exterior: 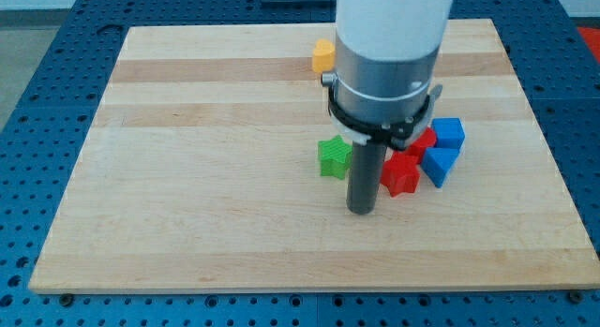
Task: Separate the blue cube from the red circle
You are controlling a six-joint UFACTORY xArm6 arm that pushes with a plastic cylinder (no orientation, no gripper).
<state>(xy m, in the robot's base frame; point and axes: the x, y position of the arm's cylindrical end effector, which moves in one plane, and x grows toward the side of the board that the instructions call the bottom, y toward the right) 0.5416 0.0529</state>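
The blue cube (449,133) sits at the view's right, touching a red block (423,142) that is partly hidden by the arm; its shape cannot be made out. A second blue block (440,164) lies just below the cube. A red star-shaped block (402,173) lies to their left. My tip (362,210) rests on the board just below and left of the red star, to the lower right of the green star (334,156).
A yellow block (323,55) sits near the view's top, partly hidden behind the arm (389,55). The wooden board (187,177) lies on a blue perforated table; its right edge is well to the right of the blue blocks.
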